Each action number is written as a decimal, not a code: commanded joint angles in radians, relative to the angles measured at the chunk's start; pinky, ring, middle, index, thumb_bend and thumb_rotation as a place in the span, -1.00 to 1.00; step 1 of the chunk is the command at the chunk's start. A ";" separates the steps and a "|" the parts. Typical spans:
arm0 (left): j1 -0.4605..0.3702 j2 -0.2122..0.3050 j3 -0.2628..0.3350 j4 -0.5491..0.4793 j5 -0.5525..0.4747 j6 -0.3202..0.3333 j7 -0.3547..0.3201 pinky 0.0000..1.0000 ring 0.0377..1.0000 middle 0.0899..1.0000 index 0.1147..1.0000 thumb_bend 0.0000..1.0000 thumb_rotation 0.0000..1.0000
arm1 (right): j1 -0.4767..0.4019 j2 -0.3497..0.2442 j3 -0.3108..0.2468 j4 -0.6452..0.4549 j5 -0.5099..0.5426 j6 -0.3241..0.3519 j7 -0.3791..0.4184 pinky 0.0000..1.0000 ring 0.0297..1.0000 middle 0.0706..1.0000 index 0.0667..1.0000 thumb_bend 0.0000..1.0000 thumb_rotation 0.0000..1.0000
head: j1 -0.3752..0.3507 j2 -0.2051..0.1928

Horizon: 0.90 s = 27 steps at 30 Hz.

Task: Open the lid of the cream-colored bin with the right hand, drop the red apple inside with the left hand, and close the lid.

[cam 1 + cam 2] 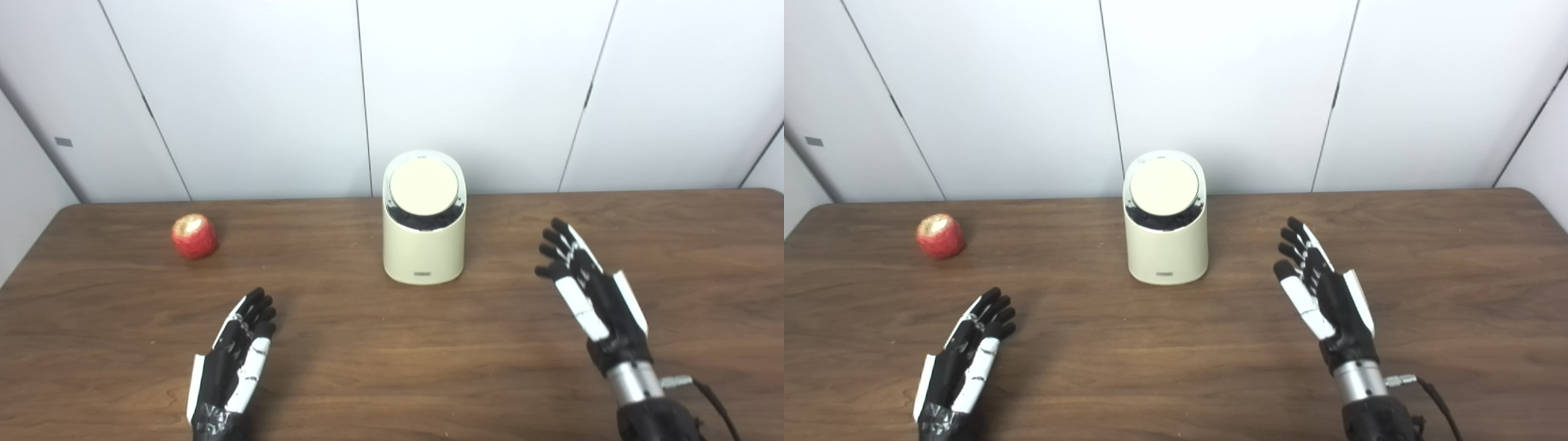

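Observation:
The cream-colored bin (423,245) stands upright near the middle of the brown table, its round lid (424,187) down and tilted toward me. A red apple (194,236) rests on the table at the far left, well apart from the bin. My left hand (236,355) lies low near the front edge, below and right of the apple, fingers extended and holding nothing. My right hand (585,288) hovers to the right of the bin, open with fingers straight, a clear gap between it and the bin.
The wooden table (392,367) spans the whole view, with white wall panels (478,92) behind its far edge. A cable (710,398) trails from the right wrist.

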 commanded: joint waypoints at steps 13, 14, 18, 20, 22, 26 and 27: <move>0.064 -0.021 -0.007 0.047 -0.011 -0.069 -0.008 0.74 0.73 0.74 0.79 -0.20 -0.07 | -0.311 0.018 0.043 0.143 -0.214 0.053 -0.091 0.61 0.73 0.76 0.84 0.74 0.42 | -0.004 -0.043; 0.064 -0.022 -0.007 0.049 -0.014 -0.071 -0.009 0.74 0.73 0.74 0.79 -0.21 -0.07 | -0.333 0.022 0.047 0.159 -0.221 0.063 -0.094 0.63 0.73 0.76 0.85 0.75 0.39 | -0.003 -0.045; 0.065 -0.024 -0.008 0.051 -0.016 -0.075 -0.011 0.76 0.74 0.75 0.79 -0.23 -0.07 | -0.403 0.023 0.068 0.217 -0.251 0.076 -0.099 0.64 0.75 0.76 0.86 0.73 0.17 | -0.002 -0.043; 0.067 -0.025 -0.010 0.050 -0.014 -0.075 -0.009 0.76 0.74 0.74 0.79 -0.24 -0.08 | -0.440 0.020 0.081 0.252 -0.262 0.073 -0.097 0.62 0.76 0.77 0.88 0.76 0.11 | -0.001 -0.042; 0.068 -0.027 -0.011 0.046 -0.013 -0.073 -0.009 0.77 0.74 0.74 0.79 -0.24 -0.08 | -0.462 0.020 0.088 0.274 -0.267 0.069 -0.099 0.60 0.77 0.78 0.89 0.78 0.06 | -0.002 -0.040; 0.072 -0.032 -0.014 0.039 -0.012 -0.067 -0.007 0.78 0.76 0.75 0.80 -0.23 -0.09 | -0.510 0.014 0.115 0.333 -0.290 0.046 -0.111 0.55 0.76 0.77 0.88 0.77 -0.17 | -0.002 -0.037; 0.072 -0.032 -0.014 0.040 -0.015 -0.068 -0.008 0.78 0.76 0.75 0.80 -0.23 -0.09 | -0.521 0.012 0.122 0.348 -0.299 0.044 -0.113 0.54 0.75 0.77 0.88 0.77 -0.21 | -0.002 -0.036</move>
